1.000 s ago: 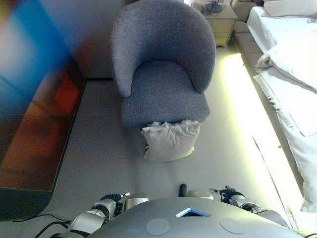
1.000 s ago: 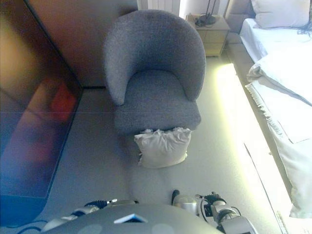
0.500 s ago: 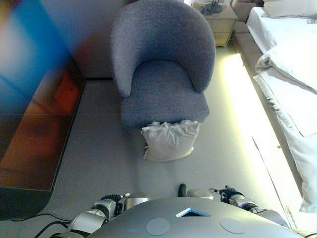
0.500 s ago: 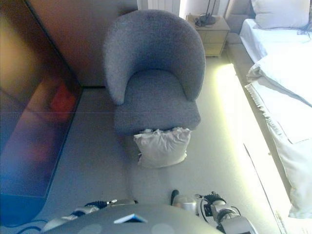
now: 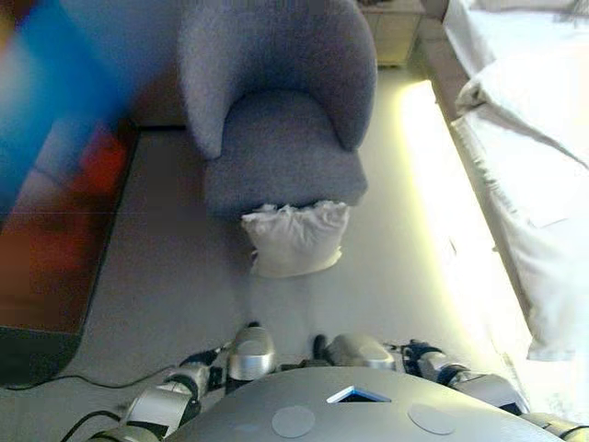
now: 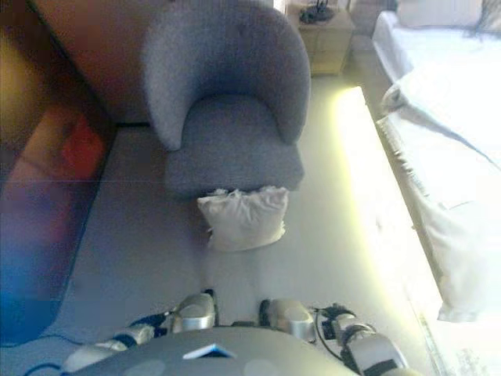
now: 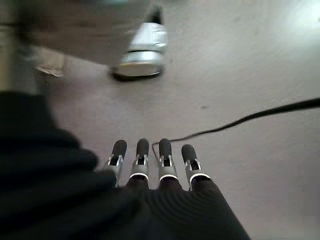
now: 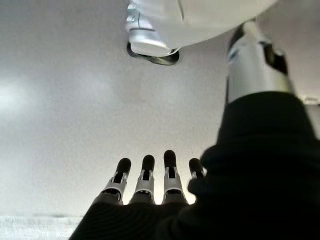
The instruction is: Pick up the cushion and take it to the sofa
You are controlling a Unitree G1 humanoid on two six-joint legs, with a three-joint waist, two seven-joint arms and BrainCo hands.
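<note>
Cushion (image 5: 294, 238): pale and crumpled, standing on the grey carpet (image 5: 184, 285) and leaning against the front edge of the grey armchair (image 5: 276, 120), which here serves as the sofa of the task. It rests just below the seat, touching the chair's base, so it probably needs only a lift onto the seat directly behind it; nothing lies between it and the robot.

Left hand (image 7: 150, 165): seen from its own wrist camera, fingers straight and relaxed, pointing down toward bare carpet well short of the armchair. It holds nothing and touches nothing.

Right hand (image 8: 150, 175): likewise loose, fingers extended side by side over bare carpet, empty and out of contact with anything.

Both hands hang low at the robot's sides, well apart from the cushion; judged from this, the approach is under way and the grasp has not yet begun. A bed (image 5: 525, 138) with white linen stands to the right of the armchair, a bedside cabinet (image 6: 329, 35) behind it.
</note>
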